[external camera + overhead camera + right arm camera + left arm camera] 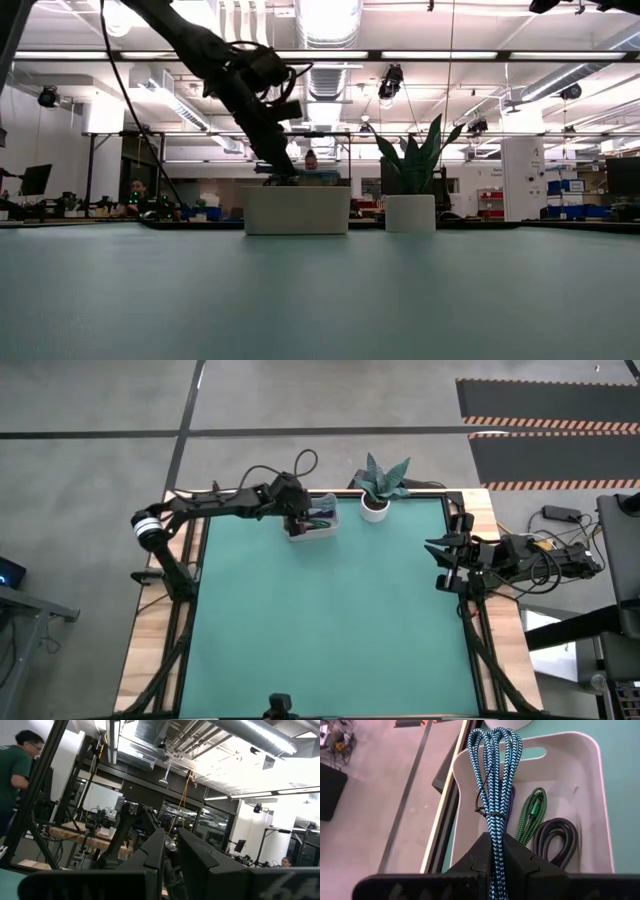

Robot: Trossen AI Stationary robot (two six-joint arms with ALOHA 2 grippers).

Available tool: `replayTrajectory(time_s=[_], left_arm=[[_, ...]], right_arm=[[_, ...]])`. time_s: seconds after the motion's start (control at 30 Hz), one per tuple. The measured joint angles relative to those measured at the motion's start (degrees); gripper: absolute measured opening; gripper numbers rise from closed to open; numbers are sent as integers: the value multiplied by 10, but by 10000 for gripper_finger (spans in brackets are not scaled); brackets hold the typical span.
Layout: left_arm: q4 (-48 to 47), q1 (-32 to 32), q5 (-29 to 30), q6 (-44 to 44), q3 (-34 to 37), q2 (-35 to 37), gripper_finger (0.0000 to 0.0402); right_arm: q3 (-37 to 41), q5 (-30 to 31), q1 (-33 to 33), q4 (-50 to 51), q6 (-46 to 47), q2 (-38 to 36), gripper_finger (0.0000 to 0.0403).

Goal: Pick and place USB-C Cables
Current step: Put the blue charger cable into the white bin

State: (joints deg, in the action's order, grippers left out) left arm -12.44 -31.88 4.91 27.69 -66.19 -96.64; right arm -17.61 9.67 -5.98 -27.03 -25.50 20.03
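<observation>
My left gripper [495,862] hangs over the white bin [590,795] at the table's far edge [318,530] and is shut on the teal-blue USB-C cable bundle [494,775]. Inside the bin lie the green cable [532,812] and a dark coiled cable [557,837], both flat on the bin's floor. In the low view the left gripper [275,170] sits just above the bin's rim [297,210]. My right gripper [440,564] waits open at the table's right edge, touching nothing. My left gripper pinches the teal-blue bundle between its two fingers at the bundle's near end [495,845], below the thin tie [487,812]. The fingers lie along the bundle. The looped end [495,740] sticks out past the fingertips over the bin's rim, clear of the bin's floor.
A potted plant in a white pot [380,485] stands just right of the bin, also seen in the low view as a pot [412,212]. The green table mat [330,620] spreads toward the near edge. A person [15,775] stands beyond the table.
</observation>
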Motion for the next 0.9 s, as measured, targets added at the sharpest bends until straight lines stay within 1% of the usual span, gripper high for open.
replayTrajectory(time_s=[0.53, 0.9], left_arm=[[0, 0, 1, -4, 0, -49, 12], [24, -2, 21, -5, 1, -54, 12]], right_arm=[[0, 0, 0, 2, -2, 0, 43], [0, 1, 0, 2, -11, 0, 43]])
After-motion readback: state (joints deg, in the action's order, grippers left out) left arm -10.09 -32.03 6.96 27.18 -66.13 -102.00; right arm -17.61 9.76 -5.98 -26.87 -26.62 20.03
